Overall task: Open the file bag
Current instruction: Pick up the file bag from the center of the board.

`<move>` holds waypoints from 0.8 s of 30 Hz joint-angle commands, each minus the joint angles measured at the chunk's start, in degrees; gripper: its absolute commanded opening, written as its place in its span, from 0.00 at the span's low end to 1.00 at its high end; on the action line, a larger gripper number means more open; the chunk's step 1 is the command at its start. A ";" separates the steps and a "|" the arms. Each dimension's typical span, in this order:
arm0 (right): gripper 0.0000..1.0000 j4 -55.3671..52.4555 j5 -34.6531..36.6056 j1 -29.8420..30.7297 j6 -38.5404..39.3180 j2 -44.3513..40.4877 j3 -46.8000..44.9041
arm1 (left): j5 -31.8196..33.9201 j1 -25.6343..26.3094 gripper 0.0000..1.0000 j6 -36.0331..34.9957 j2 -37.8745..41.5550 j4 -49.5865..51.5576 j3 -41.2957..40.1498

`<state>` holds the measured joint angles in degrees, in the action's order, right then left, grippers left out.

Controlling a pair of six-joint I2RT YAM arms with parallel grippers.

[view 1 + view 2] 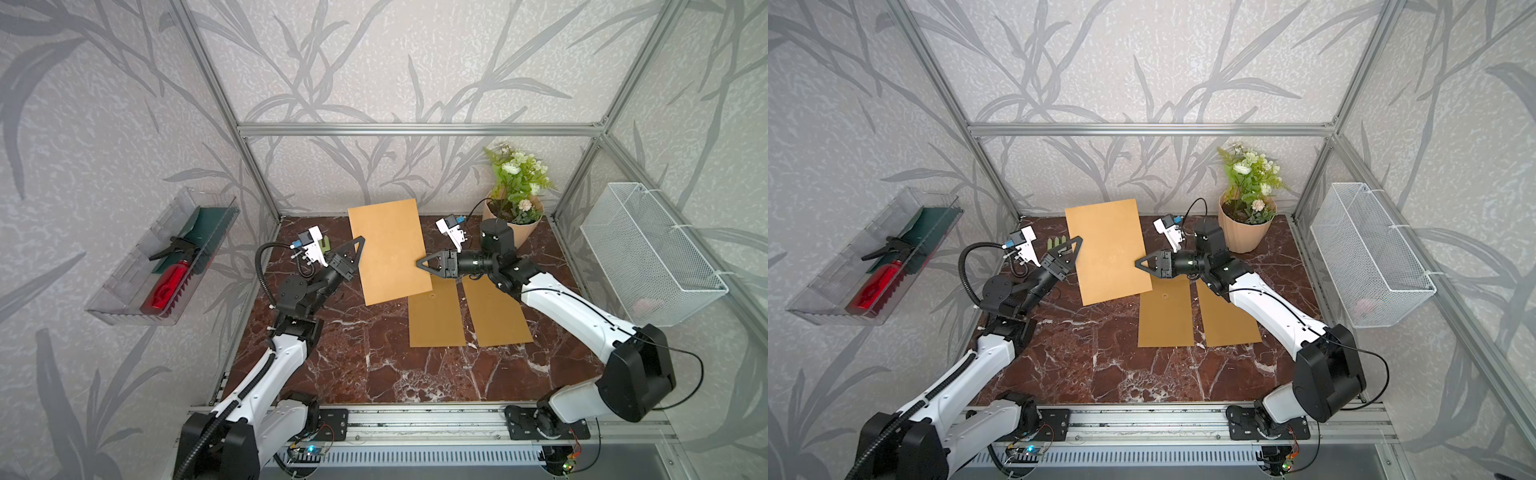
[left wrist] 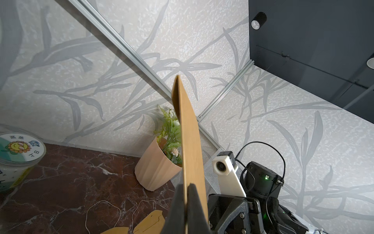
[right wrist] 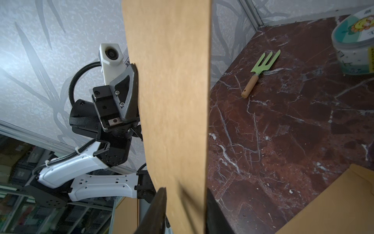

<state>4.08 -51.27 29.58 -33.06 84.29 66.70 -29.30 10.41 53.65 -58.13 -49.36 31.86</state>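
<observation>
The file bag (image 1: pixel 390 249) is a flat brown kraft envelope held tilted in the air above the back of the marble table, seen in both top views (image 1: pixel 1108 249). My left gripper (image 1: pixel 358 245) is shut on its left edge; in the left wrist view the two black fingers (image 2: pixel 180 206) pinch the sheet (image 2: pixel 190 141) edge-on. My right gripper (image 1: pixel 420 264) is at the bag's right edge. In the right wrist view its fingers (image 3: pixel 157 210) stand apart, with the bag's paper (image 3: pixel 172 101) passing between them. The bag's flap and closure are hidden.
Two more kraft bags (image 1: pixel 436 320) (image 1: pixel 496 316) lie flat under the right arm. A potted plant (image 1: pixel 515 195) stands at the back right. A green garden fork (image 3: pixel 261 68) and a lidded tub (image 3: pixel 354 44) are at the back left. A wire basket (image 1: pixel 648 253) and a clear tray (image 1: pixel 162 266) hang on the side walls.
</observation>
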 commanded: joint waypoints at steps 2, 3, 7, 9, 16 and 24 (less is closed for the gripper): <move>0.19 3.99 -1.33 0.90 -0.98 -2.53 -0.93 | 2.55 -0.04 0.00 -2.62 1.39 2.75 -0.13; 0.17 3.71 -1.04 0.86 -0.73 -2.72 -0.90 | 3.03 -0.02 0.00 -2.88 1.61 3.78 -0.13; 0.11 1.90 -0.99 1.00 0.74 -2.91 -0.26 | 4.61 -0.03 0.00 -3.92 2.21 7.06 -0.08; 0.06 1.34 -1.16 1.00 1.32 -2.65 0.19 | 4.47 0.00 0.00 -3.98 2.23 7.90 0.05; 0.00 -7.42 3.80 0.95 7.53 -3.45 2.06 | 9.05 0.05 0.37 -8.13 4.89 23.55 3.35; 0.00 -19.34 12.68 1.81 15.53 -7.20 4.79 | 17.51 0.13 0.55 -16.03 9.06 48.05 12.00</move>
<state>-9.91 -43.35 30.74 -22.41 79.70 68.66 -16.47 10.39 41.65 -50.81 -11.84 40.14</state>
